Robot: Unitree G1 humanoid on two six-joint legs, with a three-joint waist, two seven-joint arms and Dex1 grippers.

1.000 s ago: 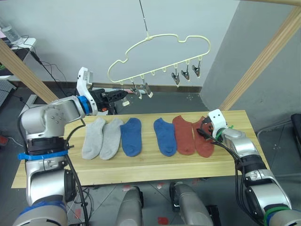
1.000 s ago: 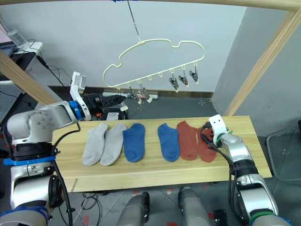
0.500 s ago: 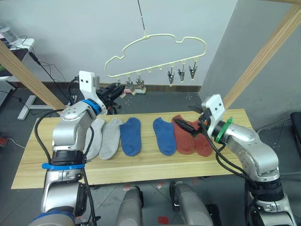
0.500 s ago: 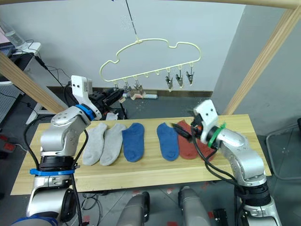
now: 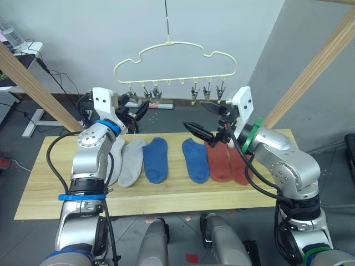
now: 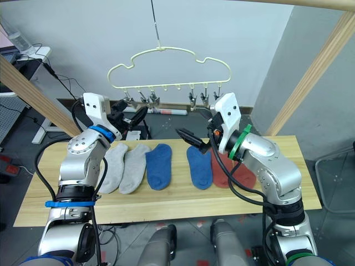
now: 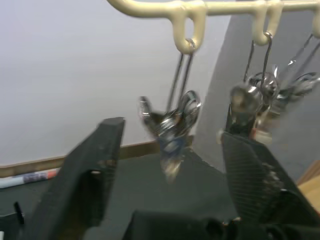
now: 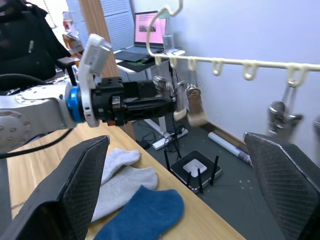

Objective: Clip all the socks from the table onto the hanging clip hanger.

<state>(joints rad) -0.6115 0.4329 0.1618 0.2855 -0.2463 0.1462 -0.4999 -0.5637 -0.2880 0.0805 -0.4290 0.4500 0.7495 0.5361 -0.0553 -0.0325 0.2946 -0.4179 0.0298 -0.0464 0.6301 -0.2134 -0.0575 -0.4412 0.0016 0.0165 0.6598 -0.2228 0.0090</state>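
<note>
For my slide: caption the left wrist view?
Open left pincer brackets a metal clip hanging from the clip hanger.

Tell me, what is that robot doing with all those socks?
It is meant to clip the socks onto the clip hanger hanging above the table. None are hung yet: all six lie in a row on the table, two grey, two blue, two red. The left gripper is open, right up by a clip at the hanger's left end. The right gripper is wide open and empty, raised above the blue and red socks.
</note>
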